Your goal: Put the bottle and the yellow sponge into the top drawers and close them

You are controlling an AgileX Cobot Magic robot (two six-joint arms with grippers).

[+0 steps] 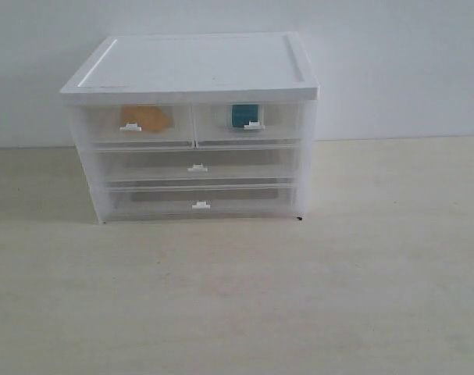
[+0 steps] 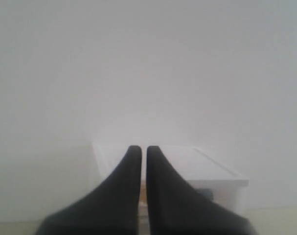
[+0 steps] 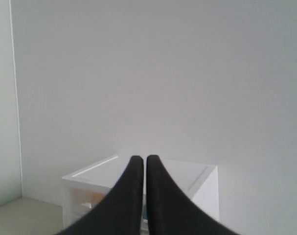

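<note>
We see the bottle (image 1: 245, 116) inside the top-right drawer (image 1: 283, 125), upper centre of the exterior frame, its teal band showing through the translucent front. The yellow sponge (image 1: 145, 119) is in the top-left drawer (image 1: 100, 129). Both drawers sit flush with the cabinet (image 1: 197, 66) front, shut. The two full-width drawers (image 1: 143, 166) below are also shut; we can't make out any contents. The cabinet stands on the bench (image 1: 237, 312). Left hand (image 2: 139, 149) and right hand (image 3: 139, 159) have their fingers pressed together and grip nothing.
</note>
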